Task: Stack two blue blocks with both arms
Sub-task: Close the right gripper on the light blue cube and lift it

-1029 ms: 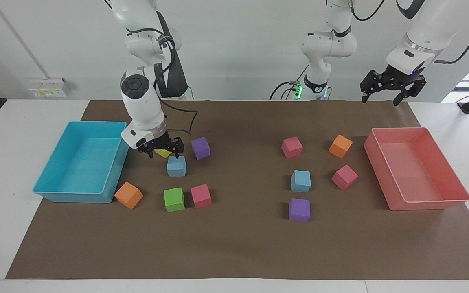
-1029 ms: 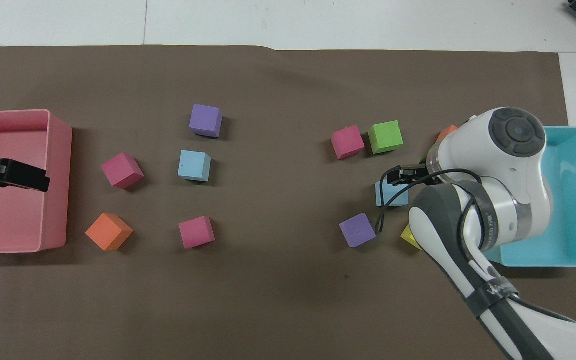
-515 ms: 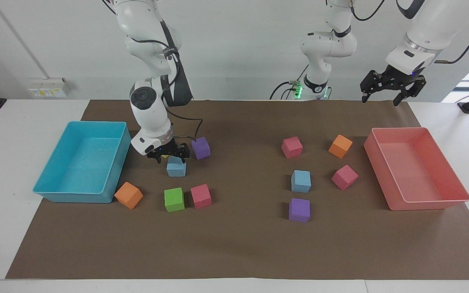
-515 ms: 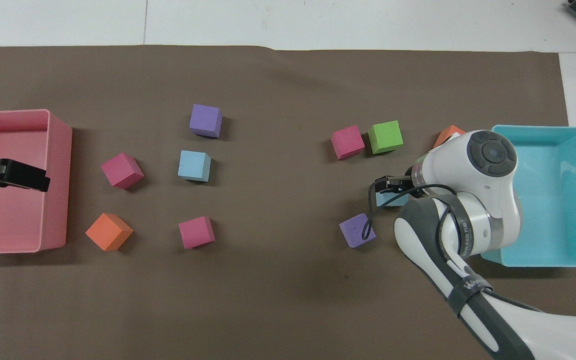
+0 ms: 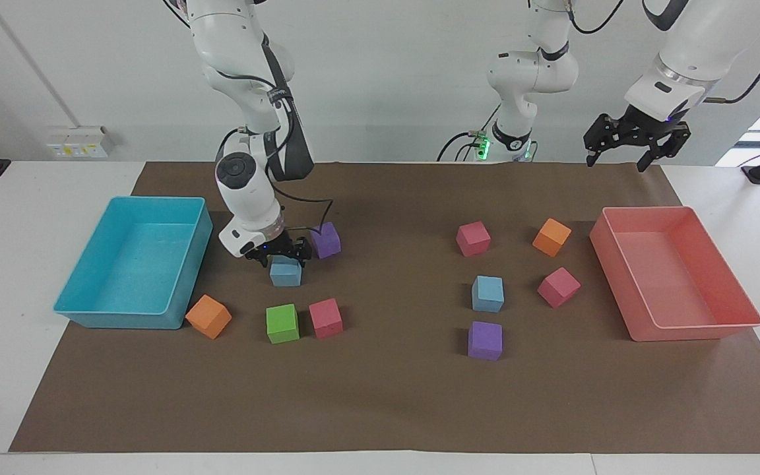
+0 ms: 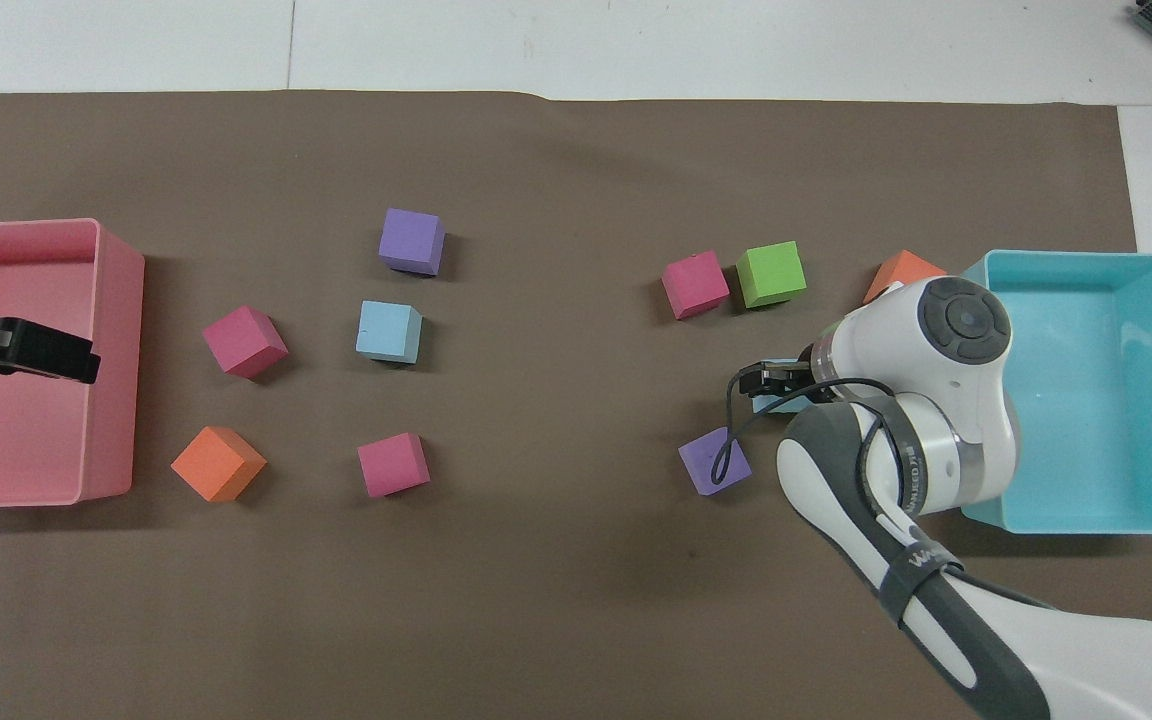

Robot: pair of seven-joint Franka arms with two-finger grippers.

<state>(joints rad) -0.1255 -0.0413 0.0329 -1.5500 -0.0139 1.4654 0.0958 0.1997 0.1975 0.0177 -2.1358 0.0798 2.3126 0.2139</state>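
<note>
right pincer (image 5: 282,254): hanging low over the blue block (image 5: 285,271) beside the cyan tray (image 5: 99,315), fingers standing apart astride the block's top, not clamping it; contact i cannot tell
that blue block: sitting on the brown mat (image 5: 380,396) of the surface, beside a purple cube (image 5: 325,239), nearer to the robots than the green cube (image 5: 282,323)
second blue block (image 5: 487,293): lying toward the left arm's end, between a pink cube (image 5: 473,238) and another purple cube (image 5: 485,340)
left pincer (image 5: 621,157): waiting up in the air near the pink tray (image 5: 736,290), fingers spreading apart, holding nothing
</note>
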